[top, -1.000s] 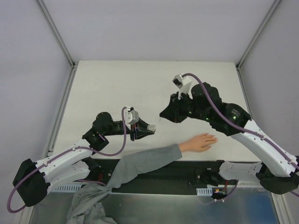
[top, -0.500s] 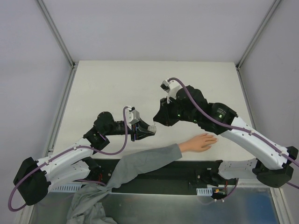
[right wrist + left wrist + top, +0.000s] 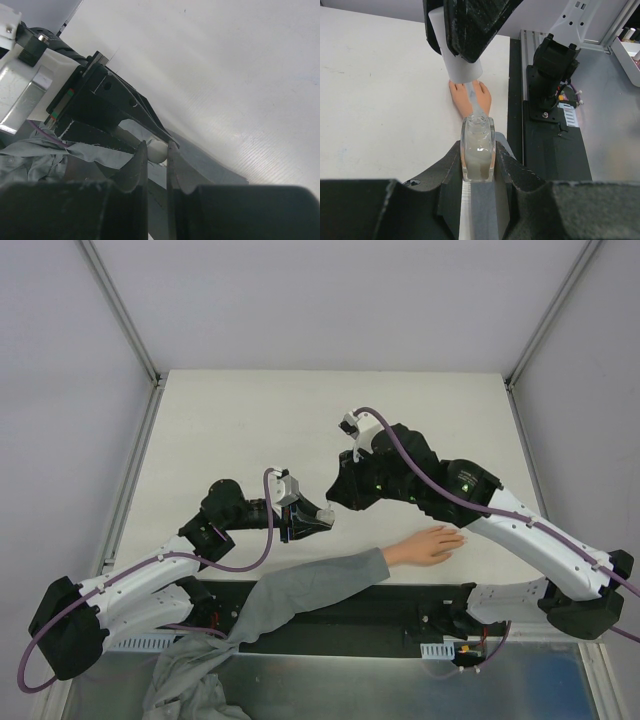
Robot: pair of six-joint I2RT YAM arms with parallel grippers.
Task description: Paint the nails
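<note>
Clear bottle (image 3: 478,150), white cylindrical cap (image 3: 462,70), peach hand (image 3: 483,99)

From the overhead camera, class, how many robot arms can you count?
2. The left arm reaches in from bottom left, left tool gripping a clear bottle; the right arm from bottom right, right tool pinching a white cap. None appears hidden.

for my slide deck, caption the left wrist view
left hand grips clear bottle, right hand holds white cap just above

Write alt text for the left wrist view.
The left gripper clamps a small clear bottle of pale polish; the right gripper holds a white cap just above, its brush reaching the neck. Behind lies a peach hand on the white table.
</note>
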